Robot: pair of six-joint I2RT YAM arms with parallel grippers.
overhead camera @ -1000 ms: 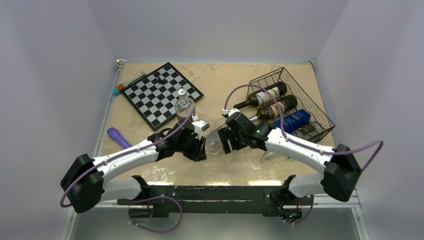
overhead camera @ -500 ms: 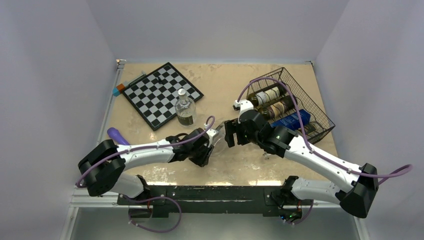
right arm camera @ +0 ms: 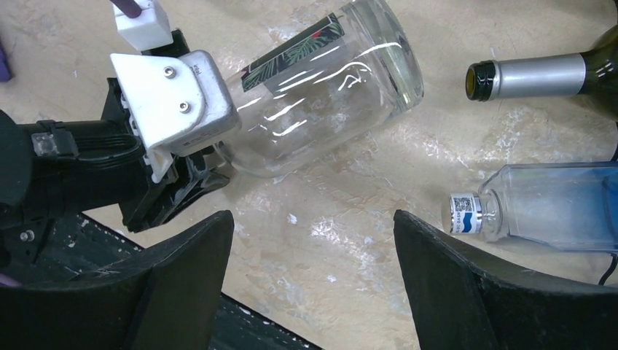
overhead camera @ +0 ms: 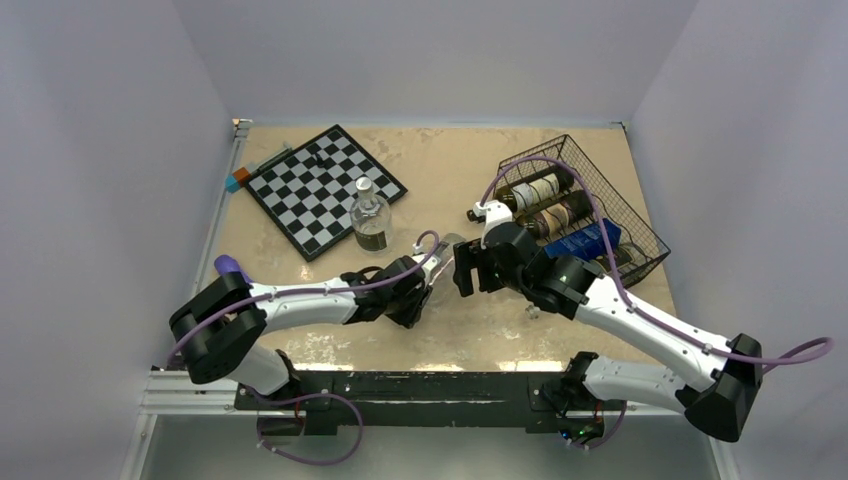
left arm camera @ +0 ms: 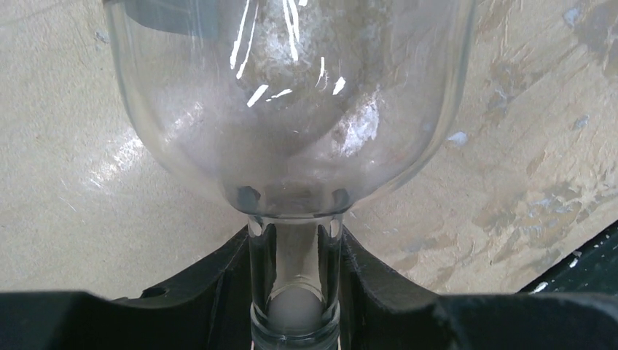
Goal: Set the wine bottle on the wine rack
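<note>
- My left jaws are pinched tight on the thin neck of the clear bottle. I hold it on its side, fat end pointing away from me.
- My right jaws are spread wide and hold nothing. They hang just above the bottle's fat end.
- The bottle is low over the counter, between my two arms. I cannot tell if it touches the counter.
- The wine rack is off to the right, near but not touching the bottle. Two dark bottles and a blue bottle already lie in it.
- I think I am about halfway. The bottle is picked up and brought close, but it is not in the rack yet. It looks like my right jaws need to take it, since the rack is on their side.
- Compared with a second ago, my left hand has dipped lower, and the bottle has come down with it. My left jaws kept their grip, and my right jaws stayed wide.
</note>
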